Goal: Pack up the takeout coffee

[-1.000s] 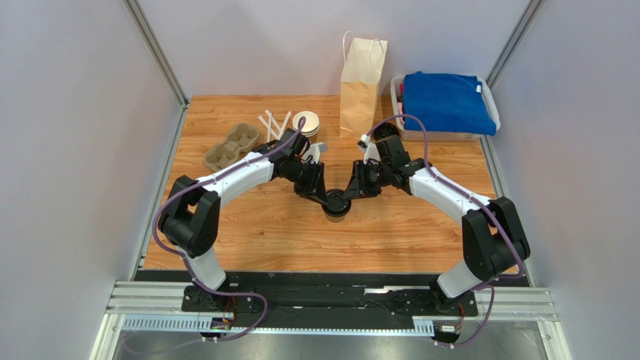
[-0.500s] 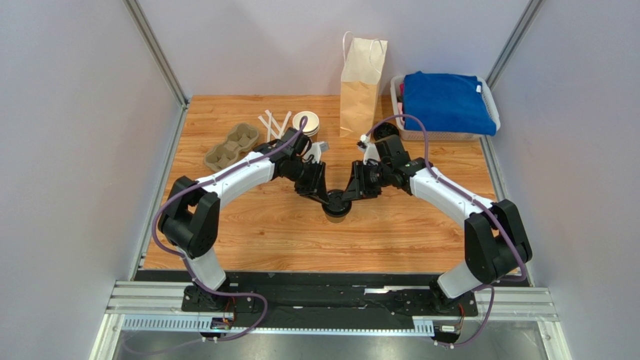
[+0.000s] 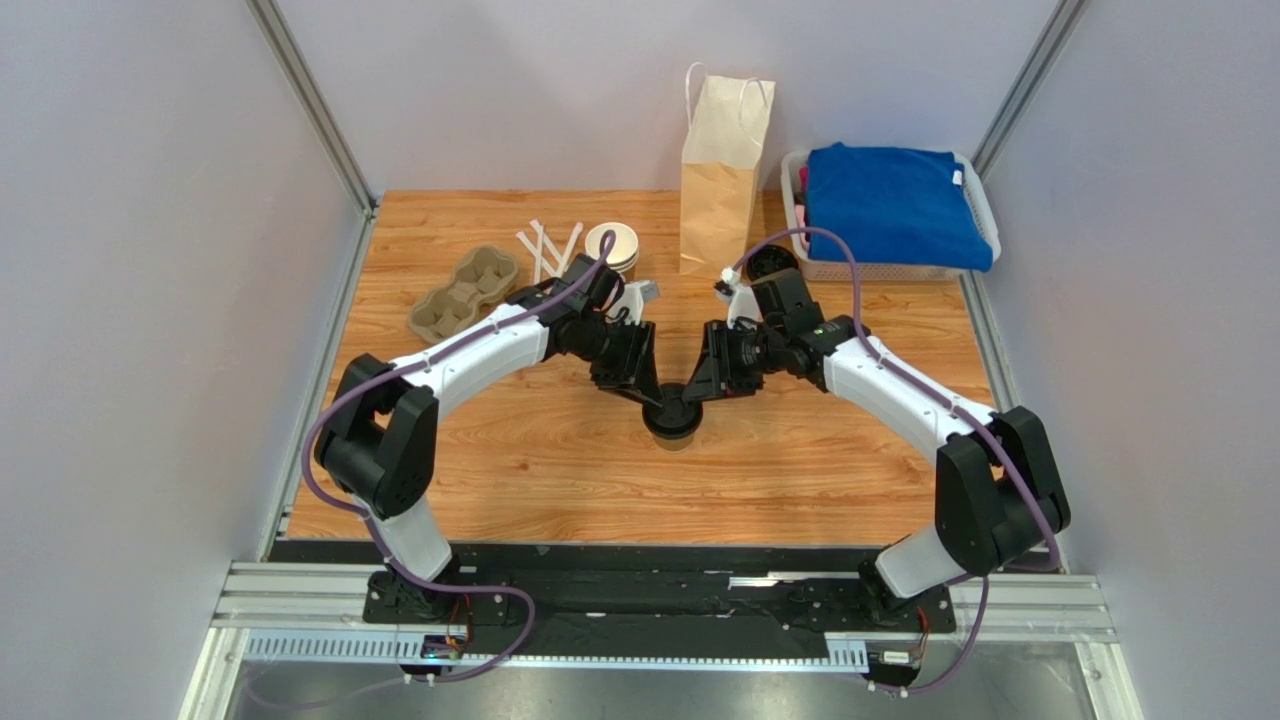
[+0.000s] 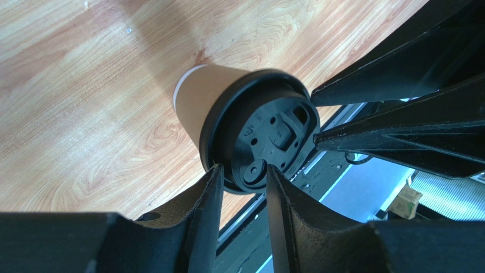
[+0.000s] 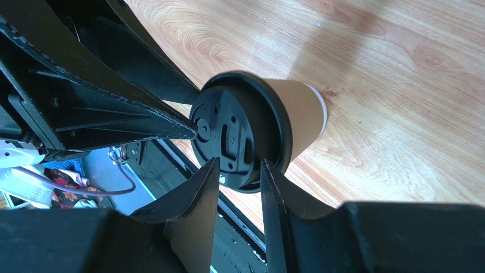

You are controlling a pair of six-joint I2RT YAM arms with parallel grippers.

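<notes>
The coffee cup [image 3: 672,419] stood upright on the desk [image 3: 511,458], about midway between left and right and well nearer than the paper bag [image 3: 724,158]. Its black lid [image 4: 267,136] was seated on the brown paper wall, and the pale bottom rim rested on the wood grain in both wrist views [image 5: 301,114].

The left jaws came in at the lid from the far left and the right jaws from the far right, so the two met over the cup. Each pair was slightly parted and grasped nothing, with a narrow gap between the fingertips [image 4: 215,173] and the lid's edge showing through that gap. The right fingertips [image 5: 212,168] stood the same way. I could not tell whether the tips pressed on the lid. The left arm [image 3: 481,342] and right arm [image 3: 887,383] bent inward from their bases at the near edge.

Farther out, a stack of open cups [image 3: 613,243] and some white sticks [image 3: 544,245] lay at the far left, with a grey pulp cup carrier [image 3: 463,293] beside them. The bag stood upright at the far edge, and a white basket [image 3: 986,225] with a folded blue cloth [image 3: 890,198] sat just to its right.

The desk was light orange wood. Plain grey walls [image 3: 150,300] closed it on the left, right and far sides, and a metal rail [image 3: 661,600] ran along the near edge.
</notes>
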